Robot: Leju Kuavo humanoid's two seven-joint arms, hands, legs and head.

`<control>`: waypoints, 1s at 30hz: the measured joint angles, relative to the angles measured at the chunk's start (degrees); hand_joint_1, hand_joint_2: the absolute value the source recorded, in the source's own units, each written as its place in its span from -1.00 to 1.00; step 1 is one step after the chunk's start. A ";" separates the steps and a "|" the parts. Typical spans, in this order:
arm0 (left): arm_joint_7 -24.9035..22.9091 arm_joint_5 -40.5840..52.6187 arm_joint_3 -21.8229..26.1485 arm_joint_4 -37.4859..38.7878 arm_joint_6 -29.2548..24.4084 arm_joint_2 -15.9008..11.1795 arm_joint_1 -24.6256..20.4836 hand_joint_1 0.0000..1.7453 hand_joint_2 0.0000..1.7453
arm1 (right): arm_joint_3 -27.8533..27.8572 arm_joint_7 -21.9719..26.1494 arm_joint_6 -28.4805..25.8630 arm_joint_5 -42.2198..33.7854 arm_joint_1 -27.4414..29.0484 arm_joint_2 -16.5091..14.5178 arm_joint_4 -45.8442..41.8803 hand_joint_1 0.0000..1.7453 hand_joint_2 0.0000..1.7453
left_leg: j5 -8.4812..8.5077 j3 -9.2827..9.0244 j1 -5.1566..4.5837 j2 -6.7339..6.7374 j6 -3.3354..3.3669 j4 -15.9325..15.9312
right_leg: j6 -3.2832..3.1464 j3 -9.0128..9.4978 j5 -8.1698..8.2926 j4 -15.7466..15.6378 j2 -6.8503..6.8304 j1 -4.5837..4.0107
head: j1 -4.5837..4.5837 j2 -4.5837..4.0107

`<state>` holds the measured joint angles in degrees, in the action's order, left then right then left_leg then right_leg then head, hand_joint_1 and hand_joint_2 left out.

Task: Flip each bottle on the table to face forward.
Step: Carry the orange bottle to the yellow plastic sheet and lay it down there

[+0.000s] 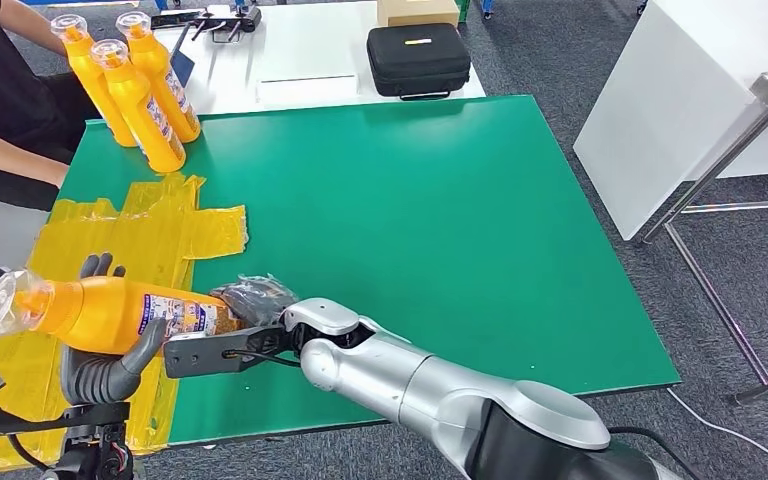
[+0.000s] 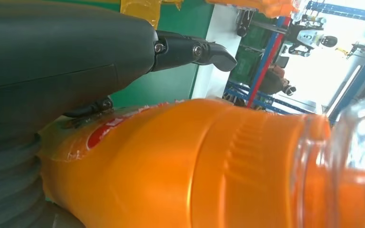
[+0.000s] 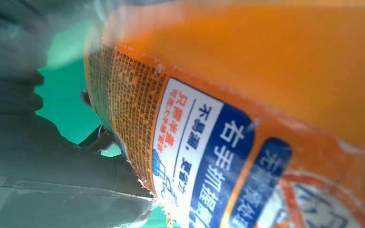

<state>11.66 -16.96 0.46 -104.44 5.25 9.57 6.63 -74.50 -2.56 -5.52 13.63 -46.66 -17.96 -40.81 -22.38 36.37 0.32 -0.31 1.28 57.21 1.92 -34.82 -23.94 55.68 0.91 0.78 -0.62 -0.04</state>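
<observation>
Both robot hands, left (image 1: 110, 345) and right (image 1: 250, 305), grip orange bottle (image 1: 110, 310), sideways, clear cap.

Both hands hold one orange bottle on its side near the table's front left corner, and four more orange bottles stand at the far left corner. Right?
Not quite: the head view shows three standing bottles at the far left corner, not four. The rest holds: the left hand and right hand hold one orange bottle on its side near the green table's front left corner.
</observation>
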 joint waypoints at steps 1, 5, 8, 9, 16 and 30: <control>0.07 0.19 -0.01 -0.01 -0.07 0.00 0.00 -1.00 1.00 | -0.02 -0.01 0.02 0.04 0.00 -0.02 0.00 1.00 1.00 | 0.00 0.00 0.00 0.00 0.00 0.00 | 0.00 0.00 0.00 0.00 0.00 0.00 | 0.01 0.00; 0.36 1.01 -0.08 -0.01 -0.32 0.00 0.00 -1.00 -1.00 | -0.10 -0.03 0.05 0.09 -0.02 -0.07 0.01 1.00 1.00 | 0.00 0.00 0.00 0.00 0.00 0.00 | 0.00 0.00 0.00 0.00 0.00 0.00 | 0.00 0.00; 1.45 3.84 -0.40 -0.03 -1.49 0.00 -0.03 -1.00 -1.00 | -0.39 0.02 0.14 0.02 -0.10 -0.27 0.19 1.00 1.00 | 0.00 0.00 0.00 0.00 0.00 0.00 | 0.00 0.00 0.00 0.00 0.00 0.00 | 0.00 0.00; 1.85 5.22 -0.56 -0.04 -2.04 0.00 -0.04 -1.00 -1.00 | -0.54 0.04 0.17 -0.08 -0.15 -0.34 0.30 1.00 1.00 | 0.00 0.00 0.00 0.00 0.00 0.00 | 0.00 0.00 0.00 0.00 0.00 0.00 | 0.01 0.00; 2.77 8.88 -1.32 -0.32 -3.55 -0.01 -0.03 -1.00 1.00 | -1.28 0.38 0.21 -1.34 -0.74 -0.86 1.37 1.00 1.00 | 0.00 0.00 0.00 -0.01 0.00 0.00 | 0.00 0.00 0.00 0.00 0.00 0.00 | 0.00 0.00; 2.57 6.82 -1.43 -0.32 -2.99 -0.02 -0.04 -1.00 1.00 | -3.08 0.42 0.21 -2.42 -2.11 -0.99 2.22 1.00 1.00 | 0.00 0.00 0.00 0.00 0.00 0.00 | 0.00 0.00 0.00 0.00 0.00 0.00 | 0.01 0.00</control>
<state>14.23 -10.14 -0.97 -104.76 2.25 9.55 6.59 -77.58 -2.14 -5.31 11.21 -48.77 -18.95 -38.58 -22.38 36.38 0.31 -0.31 1.28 57.21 1.92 -34.82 -23.94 55.68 0.91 0.78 -0.61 -0.04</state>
